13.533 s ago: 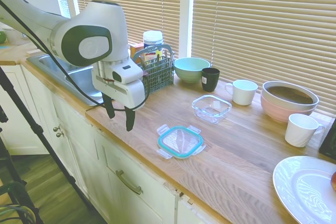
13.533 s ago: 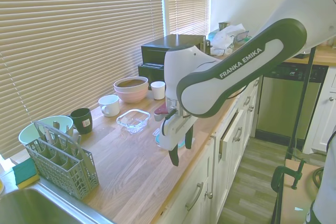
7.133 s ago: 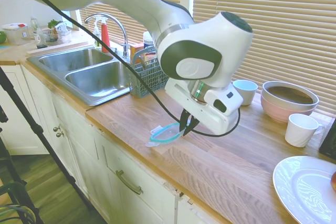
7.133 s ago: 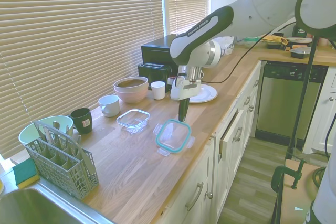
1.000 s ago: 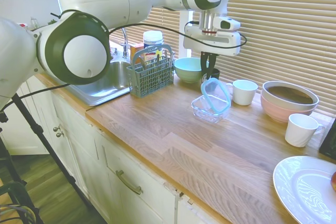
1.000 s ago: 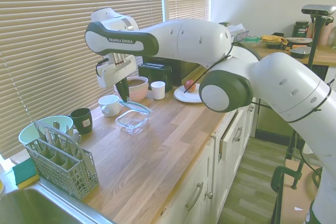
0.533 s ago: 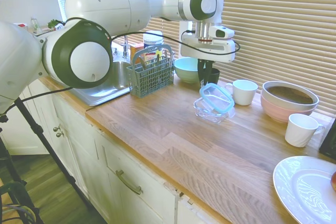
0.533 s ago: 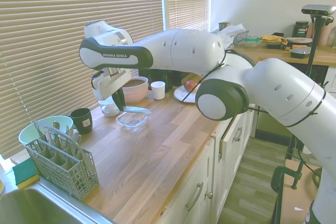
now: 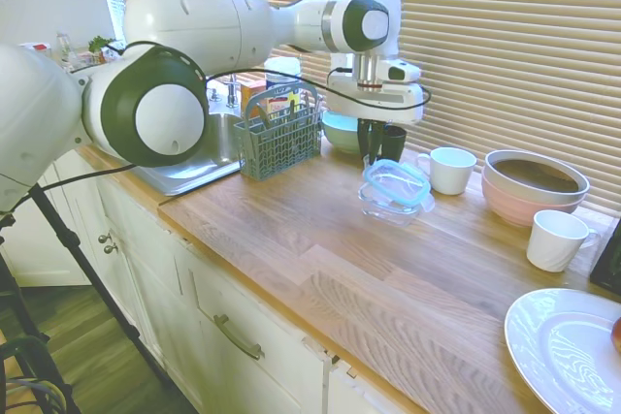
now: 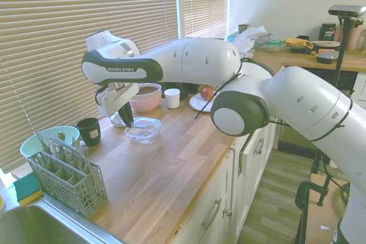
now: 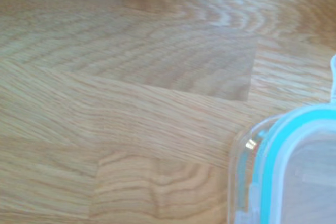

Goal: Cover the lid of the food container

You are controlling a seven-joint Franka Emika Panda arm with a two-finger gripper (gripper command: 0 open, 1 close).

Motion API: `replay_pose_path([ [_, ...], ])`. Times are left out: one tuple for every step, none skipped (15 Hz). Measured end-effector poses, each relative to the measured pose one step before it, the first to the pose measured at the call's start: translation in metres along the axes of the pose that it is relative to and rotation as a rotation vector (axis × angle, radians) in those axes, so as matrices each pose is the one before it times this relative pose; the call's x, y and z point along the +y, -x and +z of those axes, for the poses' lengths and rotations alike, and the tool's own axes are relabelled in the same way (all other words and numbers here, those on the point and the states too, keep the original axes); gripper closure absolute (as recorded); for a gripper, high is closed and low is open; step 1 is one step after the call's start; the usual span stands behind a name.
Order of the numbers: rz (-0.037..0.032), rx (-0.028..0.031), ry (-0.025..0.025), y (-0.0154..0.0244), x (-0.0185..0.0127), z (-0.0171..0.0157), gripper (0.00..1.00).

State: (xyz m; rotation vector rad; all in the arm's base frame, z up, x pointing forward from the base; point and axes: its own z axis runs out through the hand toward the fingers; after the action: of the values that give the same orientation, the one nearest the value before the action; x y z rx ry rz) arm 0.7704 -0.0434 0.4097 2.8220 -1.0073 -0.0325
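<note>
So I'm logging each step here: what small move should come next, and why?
Probably lower the lid and line it up on the container before letting go. The lid is still tilted and askew over the food container, with the tool gripping its edge nearest the black mug. Lining it up first should let that edge settle.

I see a wooden table (image 9: 320, 269) carrying the food container (image 9: 386, 206), a grey cutlery basket (image 9: 279, 135), a teal bowl (image 9: 342, 129), a black cup (image 9: 393, 142), two white mugs (image 9: 449, 169), stacked bowls (image 9: 534, 184) and a white plate (image 9: 568, 351).
</note>
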Motion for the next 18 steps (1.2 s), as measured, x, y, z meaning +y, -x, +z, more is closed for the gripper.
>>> replay_pose_path([
  [-0.00293,0.00036,0.00341,0.00085,-0.00359,0.00502,1.00],
  [-0.00355,0.00220,0.00252,0.00028,-0.00331,0.00521,1.00],
  [-0.00314,0.00058,0.00271,0.00037,-0.00278,0.00497,1.00],
  [-0.00189,0.00320,0.00047,-0.00020,-0.00185,0.00421,1.00],
  [-0.00072,0.00606,-0.00206,-0.00071,-0.00102,0.00220,1.00],
  [-0.00016,0.00640,-0.00421,-0.00065,-0.00057,-0.00041,1.00],
  [-0.00055,0.00350,-0.00240,-0.00047,-0.00026,-0.00001,1.00],
  [-0.00072,0.00233,-0.00162,-0.00054,0.00011,0.00017,1.00],
  [-0.00002,0.00078,-0.00060,-0.00044,0.00040,0.00005,1.00],
  [0.00102,0.00013,-0.00024,-0.00050,0.00076,-0.00017,0.00],
  [0.00165,-0.00018,-0.00009,-0.00068,0.00102,-0.00002,0.00],
  [0.00305,-0.00046,0.00048,-0.00099,0.00149,0.00028,0.00],
  [0.00397,-0.00056,0.00092,-0.00164,0.00241,0.00051,0.00],
  [0.00438,-0.00071,0.00151,-0.00177,0.00280,0.00049,0.00],
  [0.00490,-0.00176,0.00172,-0.00173,0.00331,0.00046,0.00],
  [0.00349,-0.00238,0.00134,-0.00159,0.00332,0.00047,0.00],
  [0.00163,-0.00218,0.00147,-0.00154,0.00310,0.00097,0.00],
  [0.00026,-0.00088,0.00074,-0.00150,0.00271,0.00092,0.00],
])
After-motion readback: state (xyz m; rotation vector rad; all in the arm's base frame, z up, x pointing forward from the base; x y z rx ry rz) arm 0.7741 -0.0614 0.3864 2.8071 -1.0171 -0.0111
